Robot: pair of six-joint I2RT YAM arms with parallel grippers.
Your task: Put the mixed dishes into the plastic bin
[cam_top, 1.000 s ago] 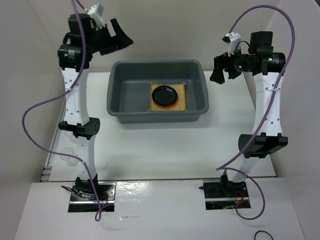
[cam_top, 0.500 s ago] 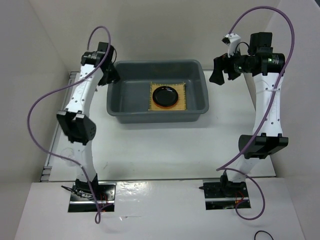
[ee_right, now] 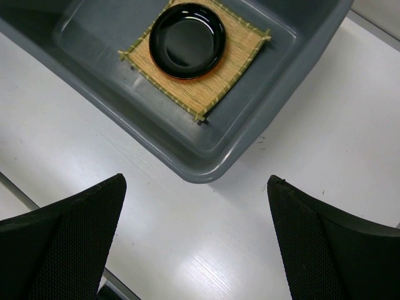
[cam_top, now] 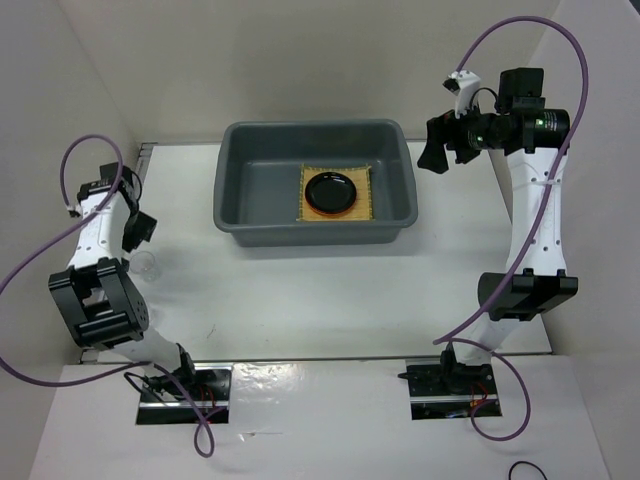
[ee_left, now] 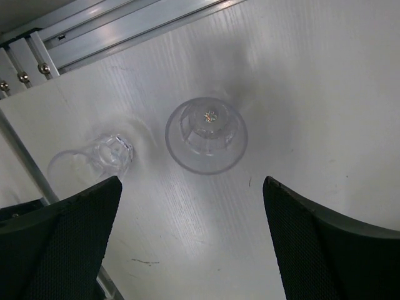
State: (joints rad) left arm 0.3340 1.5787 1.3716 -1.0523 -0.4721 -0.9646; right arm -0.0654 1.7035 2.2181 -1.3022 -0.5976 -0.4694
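Top view: bin sat at 12 o'clock on the table. Mat lay flat on the bin floor, toward its 3 o'clock end. Black plate sat centred on the mat. Orange plate was under it, only a thin rim showing at one edge.

Both cups were outside the bin, on the table at 9 o'clock, near the edge rail.

Left wrist view: centre cup stood on end; couldn't tell whether mouth up or down. Second cup was just beside it at its 9 o'clock, also standing on end, not touching it.

Left gripper hovered over the cups with fingers spread wide and nothing held. The centre cup sat framed between them.

Right gripper was at 2 o'clock, above the table off the bin's right end. Its fingers were wide apart too, empty. Neither gripper touched a dish.
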